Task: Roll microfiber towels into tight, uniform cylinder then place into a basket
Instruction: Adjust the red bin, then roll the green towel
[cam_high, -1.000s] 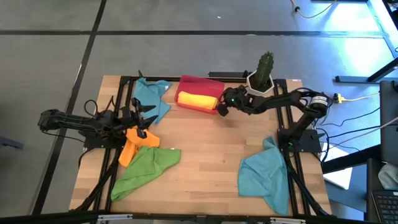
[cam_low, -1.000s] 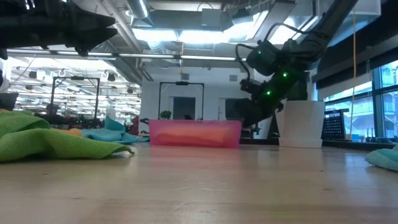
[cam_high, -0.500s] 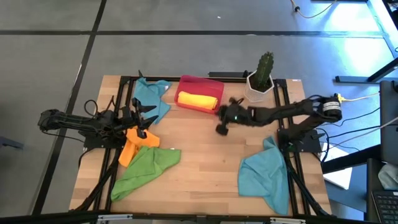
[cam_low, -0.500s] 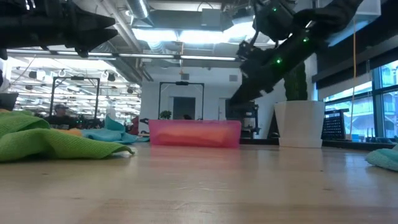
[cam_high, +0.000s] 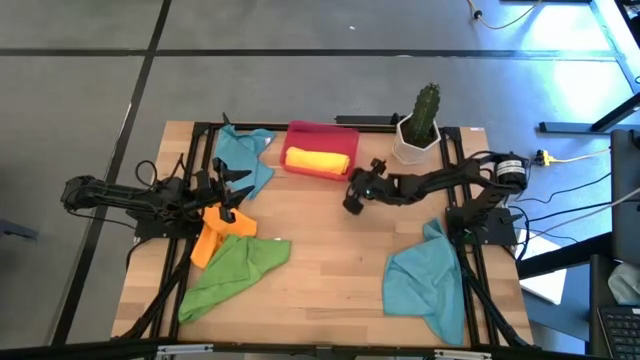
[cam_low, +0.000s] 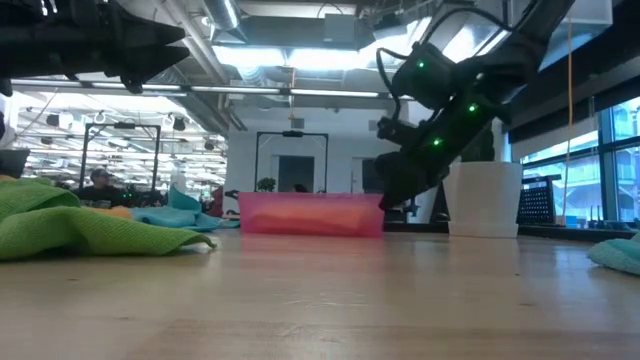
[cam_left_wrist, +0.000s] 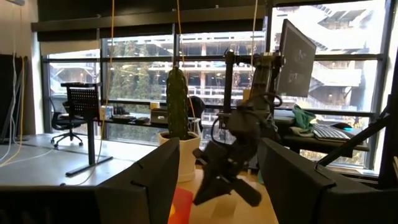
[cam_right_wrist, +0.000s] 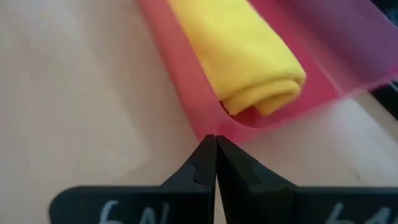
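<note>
A rolled yellow towel (cam_high: 318, 160) (cam_right_wrist: 245, 56) lies in the red basket (cam_high: 300, 132) (cam_right_wrist: 186, 93) at the table's far middle. My right gripper (cam_high: 351, 205) (cam_right_wrist: 216, 139) is shut and empty. It hangs a little above the wood, just on the near side of the basket's right near corner and touching it. My left gripper (cam_high: 236, 189) (cam_left_wrist: 217, 177) stands open and empty at the left, above an orange towel (cam_high: 213, 232). A green towel (cam_high: 235, 270), a teal towel (cam_high: 245, 155) and a second teal towel (cam_high: 425, 285) lie loose on the table.
A white pot with a cactus (cam_high: 418, 135) stands right of the basket, close behind my right arm. Black frame rails (cam_high: 458, 180) run along the table's left and right sides. Bare wood (cam_high: 330, 260) lies between the green towel and the near-right teal towel.
My right gripper has swung from the basket's right end toward the table's near edge, out over the bare wood, and stayed shut. The yellow roll has stayed in the basket.
</note>
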